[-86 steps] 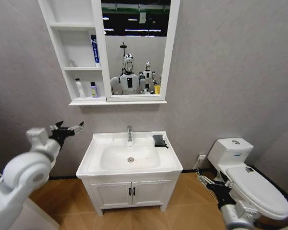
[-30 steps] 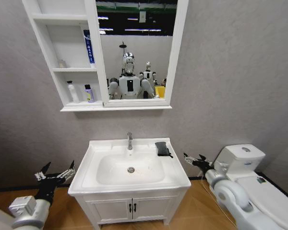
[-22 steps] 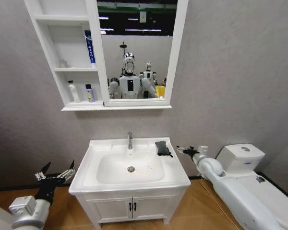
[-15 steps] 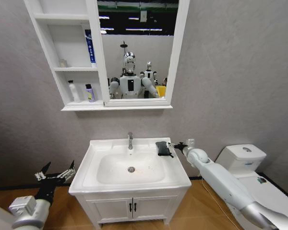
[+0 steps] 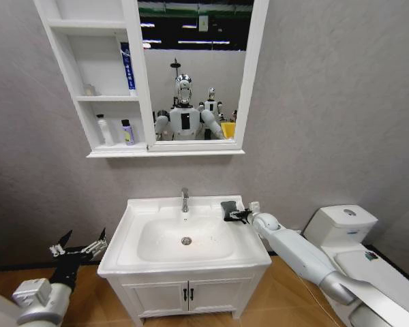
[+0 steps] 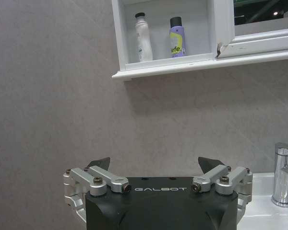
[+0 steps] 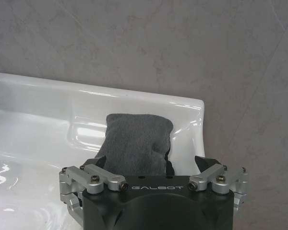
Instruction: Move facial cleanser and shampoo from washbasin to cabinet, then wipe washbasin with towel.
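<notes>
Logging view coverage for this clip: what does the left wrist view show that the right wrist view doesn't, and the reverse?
Left wrist view alone: the cabinet with a white bottle and a purple bottle on its lowest shelf, the chrome tap, and the open left gripper held low beside the vanity. Right wrist view alone: the dark grey towel on the basin's back corner, with the open right gripper right at it. Both share the washbasin and the grey wall.

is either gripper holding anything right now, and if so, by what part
Nothing is held. The right gripper is open at the near end of the towel on the washbasin, not closed on it. The left gripper hangs open beside the washbasin.
</notes>
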Tool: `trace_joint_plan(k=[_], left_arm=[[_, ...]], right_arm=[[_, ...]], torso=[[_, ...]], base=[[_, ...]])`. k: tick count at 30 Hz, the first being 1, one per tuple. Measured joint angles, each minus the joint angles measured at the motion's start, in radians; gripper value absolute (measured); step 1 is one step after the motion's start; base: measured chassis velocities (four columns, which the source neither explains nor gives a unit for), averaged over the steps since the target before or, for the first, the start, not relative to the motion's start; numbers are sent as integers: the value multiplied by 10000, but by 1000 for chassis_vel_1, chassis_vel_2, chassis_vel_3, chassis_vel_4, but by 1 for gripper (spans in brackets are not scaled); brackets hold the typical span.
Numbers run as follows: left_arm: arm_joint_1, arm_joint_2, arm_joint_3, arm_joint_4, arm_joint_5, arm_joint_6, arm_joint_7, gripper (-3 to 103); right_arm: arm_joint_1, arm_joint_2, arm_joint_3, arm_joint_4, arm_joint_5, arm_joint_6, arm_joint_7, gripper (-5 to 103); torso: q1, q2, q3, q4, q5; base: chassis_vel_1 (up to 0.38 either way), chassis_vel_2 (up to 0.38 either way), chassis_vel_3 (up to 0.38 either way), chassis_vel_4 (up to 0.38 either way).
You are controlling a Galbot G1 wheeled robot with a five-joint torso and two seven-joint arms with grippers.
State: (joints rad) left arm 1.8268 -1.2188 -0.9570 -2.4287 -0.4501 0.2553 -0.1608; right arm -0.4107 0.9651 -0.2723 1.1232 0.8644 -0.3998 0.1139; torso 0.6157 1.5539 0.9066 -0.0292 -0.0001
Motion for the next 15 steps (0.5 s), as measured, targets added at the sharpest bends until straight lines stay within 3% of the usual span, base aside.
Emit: trace_joint_plan(k=[15], left_arm=[[0,0,0,0,0,1,0,100]], right_arm=[[656,992,-270,-1220,-234,-99,30,100]], torso=[[0,0,0,2,0]], base=[[0,0,0,0]])
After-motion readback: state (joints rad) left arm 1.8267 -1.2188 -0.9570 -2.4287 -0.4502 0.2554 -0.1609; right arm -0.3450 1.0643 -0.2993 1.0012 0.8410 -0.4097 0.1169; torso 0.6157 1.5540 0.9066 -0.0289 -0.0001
